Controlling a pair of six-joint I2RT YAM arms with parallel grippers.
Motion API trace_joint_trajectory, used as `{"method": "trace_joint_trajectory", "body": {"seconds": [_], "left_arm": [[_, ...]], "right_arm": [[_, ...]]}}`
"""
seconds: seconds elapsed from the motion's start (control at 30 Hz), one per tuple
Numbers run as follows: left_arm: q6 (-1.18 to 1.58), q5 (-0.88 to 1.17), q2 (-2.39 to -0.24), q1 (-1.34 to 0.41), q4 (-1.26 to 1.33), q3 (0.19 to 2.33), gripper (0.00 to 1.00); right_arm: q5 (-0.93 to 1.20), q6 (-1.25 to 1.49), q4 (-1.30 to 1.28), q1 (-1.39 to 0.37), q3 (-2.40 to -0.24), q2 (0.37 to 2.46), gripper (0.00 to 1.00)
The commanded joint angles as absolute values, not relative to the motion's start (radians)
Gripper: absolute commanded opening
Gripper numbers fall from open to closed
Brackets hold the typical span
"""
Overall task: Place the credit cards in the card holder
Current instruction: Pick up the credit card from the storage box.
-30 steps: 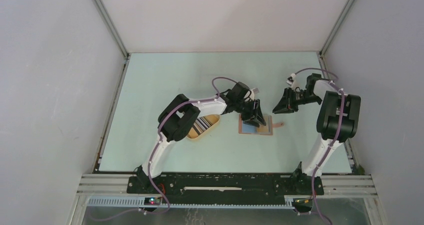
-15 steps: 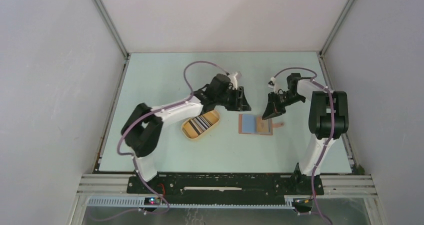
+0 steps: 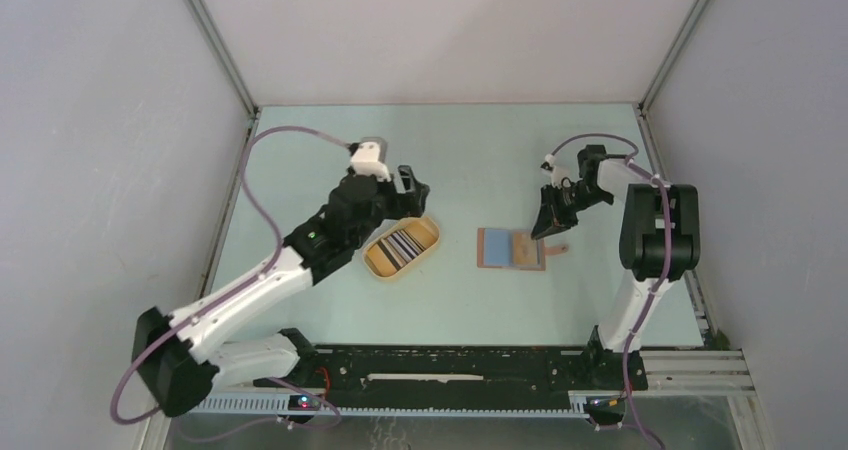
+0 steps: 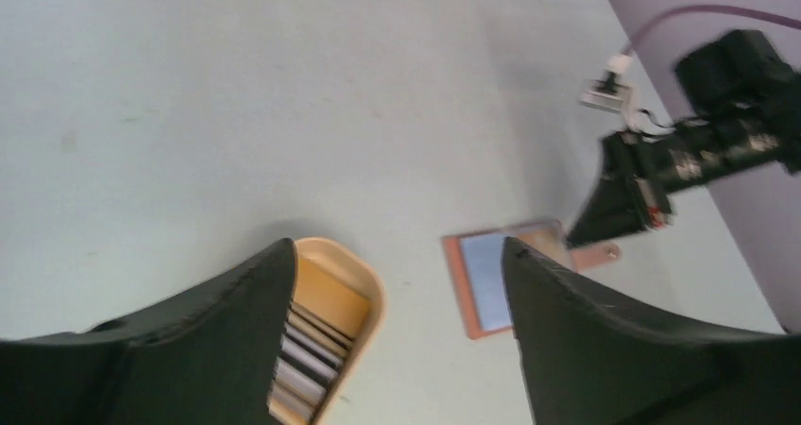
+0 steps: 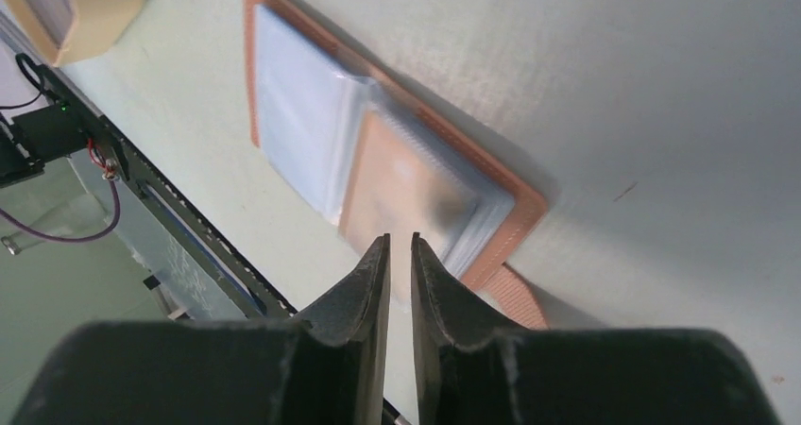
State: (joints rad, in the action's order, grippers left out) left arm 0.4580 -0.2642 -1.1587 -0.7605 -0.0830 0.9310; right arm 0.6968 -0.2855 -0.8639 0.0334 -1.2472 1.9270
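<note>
The credit cards (image 3: 400, 244) lie as a striped stack in a yellow oval tray (image 3: 431, 227). My left gripper (image 3: 410, 185) hovers over the tray's far end, open and empty. In the left wrist view the cards (image 4: 307, 359) show between the wide fingers of that gripper (image 4: 397, 250). The card holder (image 3: 500, 248) lies open and flat, light blue lining up. My right gripper (image 3: 543, 232) reaches down onto its right half. In the right wrist view this gripper (image 5: 398, 241) is shut to a thin slit on the clear sleeves of the card holder (image 5: 312, 113).
The holder's snap tab (image 3: 561, 249) sticks out to the right, beside the right gripper. The tray's rim (image 5: 94, 9) shows at the top left of the right wrist view. Grey walls and metal frame rails border the pale green table (image 3: 330, 150).
My left arm has swung left, from over the card holder to above the tray, and its jaws have widened. The right gripper has come down onto the holder's right half and narrowed.
</note>
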Motion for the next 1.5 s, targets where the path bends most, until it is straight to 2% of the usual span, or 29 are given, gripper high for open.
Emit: {"method": "trace_joint_trajectory", "body": {"seconds": [0.0, 0.07, 0.17, 0.23, 0.3, 0.33, 0.37, 0.43, 0.53, 0.67, 0.77, 0.97, 1.13, 1.3, 1.47], "left_arm": [[0.506, -0.503, -1.0, -0.727, -0.087, 0.803, 0.94], [0.562, -0.417, -0.947, -0.667, -0.081, 0.747, 0.98], [0.631, -0.336, -0.884, -0.601, -0.063, 0.663, 0.98], [0.662, -0.313, -0.851, -0.585, -0.05, 0.609, 0.97], [0.693, -0.294, -0.826, -0.576, -0.041, 0.557, 0.97], [0.712, -0.285, -0.816, -0.571, -0.04, 0.532, 0.97], [0.731, -0.277, -0.807, -0.565, -0.038, 0.507, 0.97], [0.77, -0.269, -0.788, -0.557, -0.037, 0.453, 0.97], [0.849, -0.256, -0.751, -0.535, -0.024, 0.369, 0.96], [0.942, -0.223, -0.702, -0.509, 0.056, 0.257, 0.96], [0.98, -0.186, -0.693, -0.482, 0.084, 0.209, 0.96], [1.008, -0.126, -0.726, -0.446, 0.117, 0.18, 0.94], [1.04, -0.109, -0.751, -0.441, 0.144, 0.15, 0.82], [1.055, -0.114, -0.739, -0.44, 0.135, 0.127, 0.72], [1.072, -0.11, -0.718, -0.44, 0.114, 0.11, 0.57]], "right_arm": [[0.79, -0.353, -0.838, 0.023, -1.253, 1.735, 0.22], [0.807, -0.411, -0.834, -0.012, -1.269, 1.659, 0.23], [0.825, -0.467, -0.806, -0.1, -1.3, 1.545, 0.25], [0.834, -0.486, -0.745, -0.164, -1.302, 1.48, 0.39], [0.926, -0.548, -0.696, -0.23, -1.302, 1.469, 0.7], [1.005, -0.559, -0.697, -0.247, -1.311, 1.501, 0.8], [1.081, -0.552, -0.712, -0.266, -1.341, 1.54, 0.84], [1.136, -0.479, -0.782, -0.331, -1.444, 1.656, 0.81], [1.002, -0.466, -0.929, -0.479, -1.656, 1.824, 0.76], [0.937, -0.239, -0.883, -0.588, -1.758, 1.995, 0.72], [0.83, -0.206, -0.906, -0.67, -1.835, 2.089, 0.72], [0.75, -0.137, -0.934, -0.744, -1.97, 2.223, 0.68], [0.673, -0.111, -0.932, -0.762, -1.994, 2.267, 0.62], [0.607, -0.091, -0.918, -0.765, -1.989, 2.289, 0.63], [0.589, -0.089, -0.917, -0.764, -2.008, 2.322, 0.67]]}}
